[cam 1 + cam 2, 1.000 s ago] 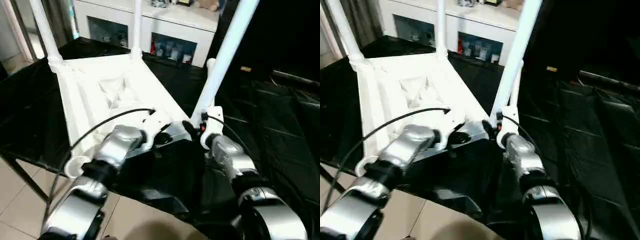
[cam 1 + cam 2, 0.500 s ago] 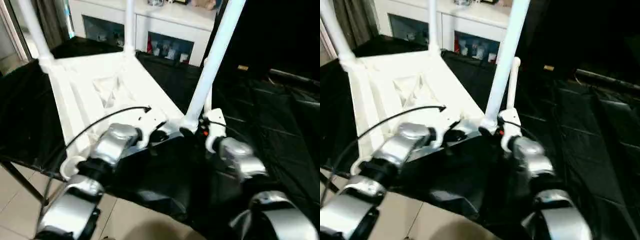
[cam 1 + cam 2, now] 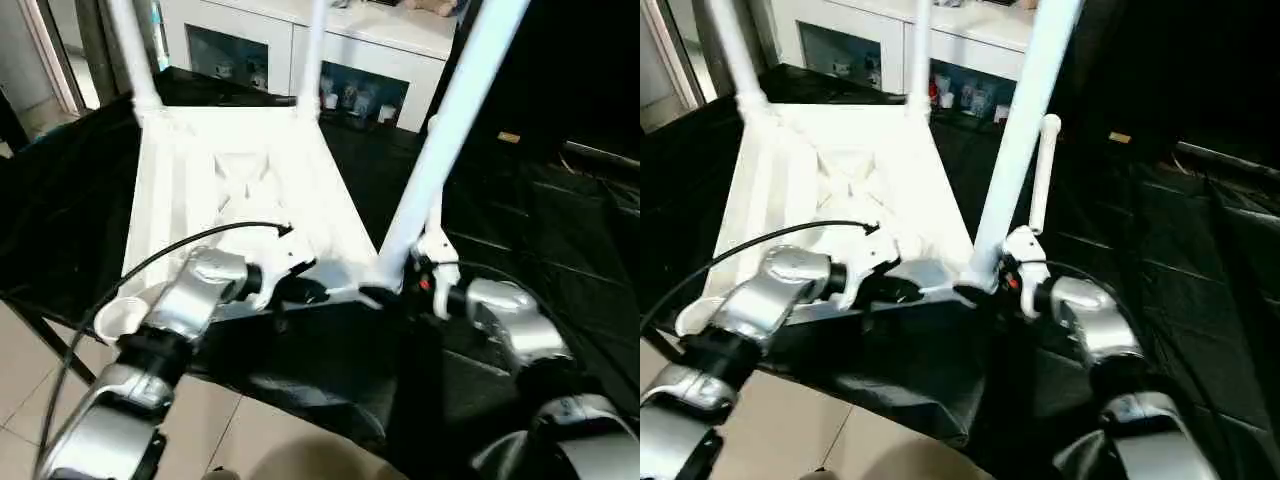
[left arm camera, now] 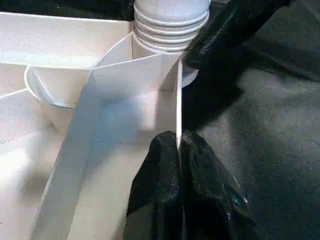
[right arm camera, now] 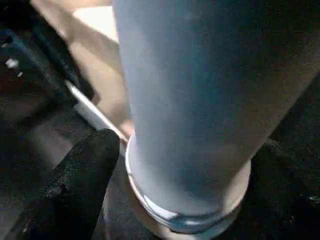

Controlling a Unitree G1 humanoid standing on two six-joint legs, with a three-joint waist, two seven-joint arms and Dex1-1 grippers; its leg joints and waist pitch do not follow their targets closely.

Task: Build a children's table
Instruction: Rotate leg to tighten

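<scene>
Black sheeting covers the work table, which stands on pale floor tiles.

Near edge: white tabletop lies upside down on the sheeting, ribbed underside up. Its near left corner socket is an open round cup with no leg in it and juts past the sheeting's near edge.

Left gripper: fingers pressed together, pinching the thin upright rim of the tabletop along its near edge, one black finger on each side of the rim (left wrist view). Ribbed base of a leg sits in the corner socket just beyond.

Right gripper: at the near right corner, fingers spread, one on each side of the near right leg at its base. Right wrist view shows a black fingertip beside the flared collar; whether it touches the leg, cannot tell. Leg stands seated in its socket, tilted slightly.

Fourth leg lies on the sheeting just beyond the right gripper, near the near right leg; its foot is hidden.

Far edge: two more legs upright in the far left and far right corner sockets.

Background: white cabinet with glass doors behind the table.
</scene>
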